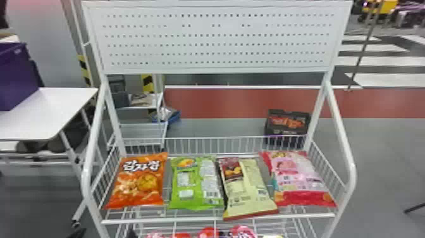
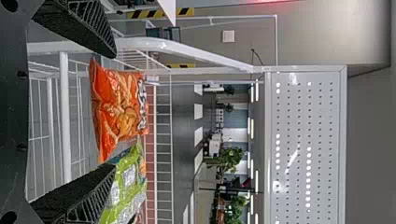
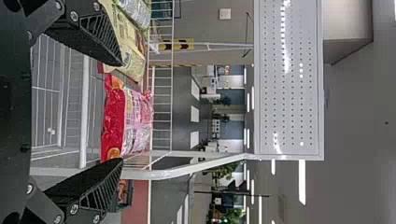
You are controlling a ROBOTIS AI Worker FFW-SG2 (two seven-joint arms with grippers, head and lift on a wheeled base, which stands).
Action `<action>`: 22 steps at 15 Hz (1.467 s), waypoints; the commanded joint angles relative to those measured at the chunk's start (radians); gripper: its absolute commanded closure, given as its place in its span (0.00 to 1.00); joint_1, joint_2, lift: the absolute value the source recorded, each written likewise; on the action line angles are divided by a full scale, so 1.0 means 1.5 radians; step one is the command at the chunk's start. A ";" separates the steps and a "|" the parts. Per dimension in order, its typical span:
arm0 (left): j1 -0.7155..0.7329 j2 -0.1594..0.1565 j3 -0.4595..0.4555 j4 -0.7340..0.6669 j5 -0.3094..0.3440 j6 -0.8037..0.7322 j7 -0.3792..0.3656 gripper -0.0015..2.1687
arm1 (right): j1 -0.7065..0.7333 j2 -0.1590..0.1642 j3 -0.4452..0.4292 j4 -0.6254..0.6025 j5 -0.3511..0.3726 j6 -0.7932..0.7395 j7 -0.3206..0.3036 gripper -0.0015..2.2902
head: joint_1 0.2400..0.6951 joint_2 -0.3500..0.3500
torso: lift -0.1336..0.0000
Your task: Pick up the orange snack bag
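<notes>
Left gripper (image 1: 103,233) showing at head view's bottom edge, fingers standing wide apart. Right gripper's (image 3: 123,112) fingers also standing wide apart. Orange snack bag (image 1: 136,193) lying at left end of white wire basket (image 1: 142,221); green bag (image 1: 196,186) lying just beside it, then pale yellow bag (image 1: 246,193), then pink-and-red bag (image 1: 300,180) at right end. Perforated panel (image 1: 218,68) rising above basket. White table (image 1: 53,110) standing at left, supporting purple box (image 1: 17,74).
</notes>
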 commanded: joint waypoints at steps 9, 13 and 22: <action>-0.298 -0.016 -0.089 0.140 0.016 0.247 0.004 0.02 | -0.013 0.000 0.006 0.022 -0.001 0.002 -0.001 0.07 | 0.57 0.50 | 1.00; -0.376 -0.023 -0.101 0.214 0.021 0.284 0.003 0.02 | -0.014 0.001 0.007 0.026 0.000 0.002 -0.001 0.07 | 0.57 0.50 | 1.00; -0.460 -0.043 -0.092 0.303 0.042 0.341 -0.017 0.20 | -0.013 -0.003 0.006 0.027 0.000 0.002 -0.001 0.07 | 0.57 0.50 | 1.00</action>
